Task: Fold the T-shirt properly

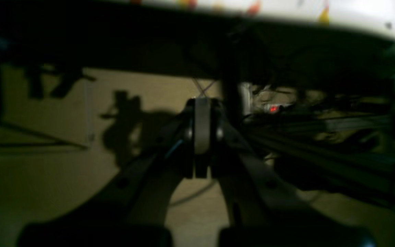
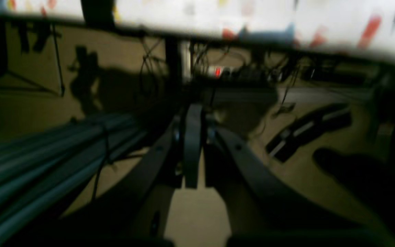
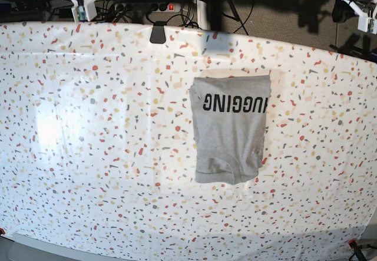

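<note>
Base view: the T-shirt (image 3: 231, 130) lies folded into a narrow upright rectangle, right of centre on the speckled cloth (image 3: 94, 155) that covers the table. Its long axis runs from the far edge toward the near edge. A band of black lettering crosses its far end, and a folded hem shows at the near end.

Both arms are withdrawn to the far corners, well apart from the garment. The left gripper (image 1: 201, 103) belongs to the arm at the right corner of the base view, so that arm is the nearer one to the shirt. The right gripper (image 2: 193, 109) belongs to the arm at the left corner, with less than half of the table width between it and the garment.

Each wrist view looks past the table edge at the floor and the cables below. In each, the jaws stand pressed together with nothing between them. The shirt appears in neither wrist view.

Judgement: the fold looks finished or nearly so. Any further fold would cross the long axis, and the left arm is better placed to reach it.
</note>
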{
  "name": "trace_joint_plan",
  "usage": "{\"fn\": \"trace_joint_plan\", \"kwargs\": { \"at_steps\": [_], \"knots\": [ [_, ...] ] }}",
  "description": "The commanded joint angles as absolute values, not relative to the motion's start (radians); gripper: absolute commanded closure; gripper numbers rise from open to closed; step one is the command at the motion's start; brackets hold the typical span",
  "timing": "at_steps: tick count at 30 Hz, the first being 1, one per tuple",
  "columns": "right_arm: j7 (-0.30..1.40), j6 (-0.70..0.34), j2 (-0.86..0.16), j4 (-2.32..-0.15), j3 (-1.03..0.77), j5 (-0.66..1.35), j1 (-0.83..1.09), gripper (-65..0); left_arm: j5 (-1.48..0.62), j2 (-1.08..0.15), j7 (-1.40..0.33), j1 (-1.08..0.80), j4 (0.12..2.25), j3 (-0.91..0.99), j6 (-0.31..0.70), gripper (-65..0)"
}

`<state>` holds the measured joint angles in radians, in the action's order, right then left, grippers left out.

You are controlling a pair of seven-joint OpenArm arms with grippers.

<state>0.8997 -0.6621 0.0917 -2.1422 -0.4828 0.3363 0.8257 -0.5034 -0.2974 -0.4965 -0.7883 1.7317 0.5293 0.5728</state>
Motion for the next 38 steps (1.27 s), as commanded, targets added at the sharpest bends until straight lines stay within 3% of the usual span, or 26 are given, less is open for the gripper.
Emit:
{"fn": "trace_joint_plan", "kwargs": {
  "at_steps": [1,6,9,13,23,31,35,38],
  "knots": [
    [0.885,-0.666,0.095,-2.152,-0.485,0.344,0.86,0.0,-0.493,-0.299,-0.457,-0.816,1.739,0.537,0.577,0.0],
    [0.818,-0.666,0.102,-2.025,-0.485,0.329,0.915,0.0,-0.467,-0.294,-0.385,-0.832,1.625,0.536,0.621,0.0],
    [0.738,-0.665,0.102,-1.894,-0.485,0.267,0.892,0.0,-0.467,-0.294,-0.321,-0.793,1.472,0.535,0.687,0.0],
    [0.699,-0.661,0.086,-1.695,-0.485,0.2,0.802,0.0,-0.402,-0.293,-0.27,-0.688,1.217,0.535,0.698,0.0],
    [0.608,-0.657,-0.093,-1.059,-0.484,0.17,0.519,0.0,-0.139,-0.281,-0.089,-0.458,0.705,0.534,0.698,0.0],
    [0.452,-0.654,-0.199,-0.578,-0.484,0.061,0.314,0.0,0.025,-0.149,-0.078,-0.346,0.546,0.534,0.681,0.0],
    [0.452,-0.654,-0.199,-0.499,-0.484,-0.001,0.256,0.0,0.106,-0.078,-0.079,-0.316,0.524,0.534,0.588,0.0],
    [0.453,-0.654,-0.2,-0.5,-0.484,-0.001,0.252,0.0,0.105,-0.061,-0.107,-0.294,0.512,0.534,0.587,0.0]
  ]
}}
